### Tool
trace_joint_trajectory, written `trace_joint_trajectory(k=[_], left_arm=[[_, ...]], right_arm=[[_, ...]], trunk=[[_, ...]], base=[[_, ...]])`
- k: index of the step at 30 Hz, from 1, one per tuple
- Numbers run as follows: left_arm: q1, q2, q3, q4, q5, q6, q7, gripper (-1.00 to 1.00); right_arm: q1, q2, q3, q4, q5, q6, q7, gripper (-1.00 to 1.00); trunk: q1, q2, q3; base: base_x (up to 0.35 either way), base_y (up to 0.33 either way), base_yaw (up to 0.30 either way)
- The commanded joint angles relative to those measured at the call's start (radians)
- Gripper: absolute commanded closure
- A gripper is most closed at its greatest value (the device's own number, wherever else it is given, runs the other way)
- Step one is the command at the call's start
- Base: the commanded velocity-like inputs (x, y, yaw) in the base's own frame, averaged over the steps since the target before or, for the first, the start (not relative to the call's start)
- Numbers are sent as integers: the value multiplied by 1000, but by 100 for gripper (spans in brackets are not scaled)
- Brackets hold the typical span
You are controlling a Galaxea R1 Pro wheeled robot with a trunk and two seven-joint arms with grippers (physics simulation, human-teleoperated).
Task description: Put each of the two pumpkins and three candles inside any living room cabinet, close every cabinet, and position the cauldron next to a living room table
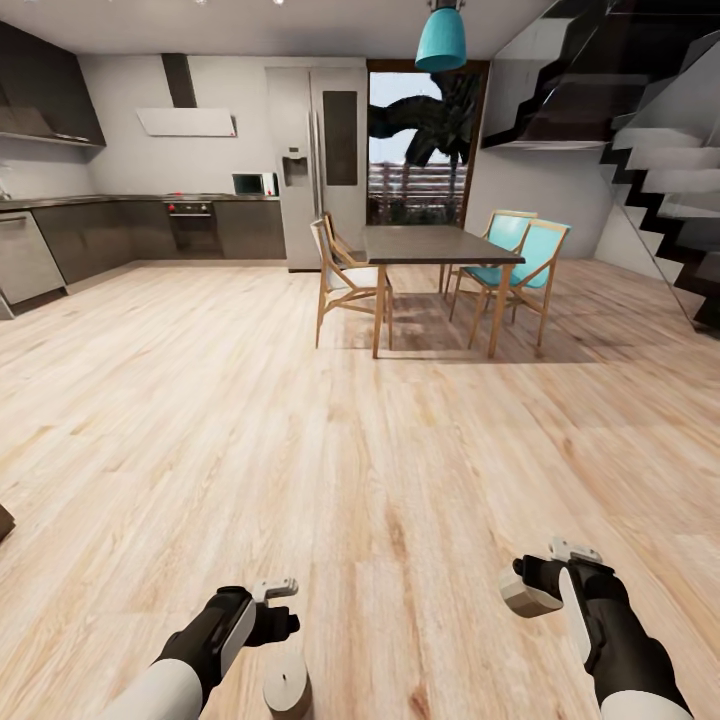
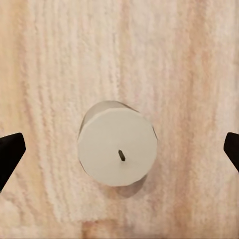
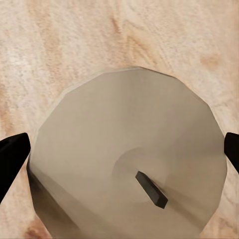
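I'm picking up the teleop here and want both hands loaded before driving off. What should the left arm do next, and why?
Probably lower the left gripper straight down over the candle on the floor and close. The left wrist view shows it upright and centred between the wide-open fingers, but still well below them. The right gripper already holds another candle.

In the head view the floor candle (image 1: pixel 287 689) is cut by the bottom edge, as are both forearms. A dark object (image 1: pixel 4 521) at the left edge is too cropped to identify. In the right wrist view the held candle (image 3: pixel 129 149) hides the fingers' contact; only 2 fingertips (image 3: pixel 12 159) show.
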Motion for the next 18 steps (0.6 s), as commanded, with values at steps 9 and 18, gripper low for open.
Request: trace_joint_trajectory(k=[9,18], left_arm=[[-1,0,7,0,-1,41,-1,-100],[0,-1,7,-1,0,47,0,-100]], right_arm=[[-1,0,0,-1,7,5,4,100],[-1,-2,0,-1,1,5,6,100]], trunk=[[0,0,-1],[0,0,-1]], base=[[0,-6,0],[0,0,0]])
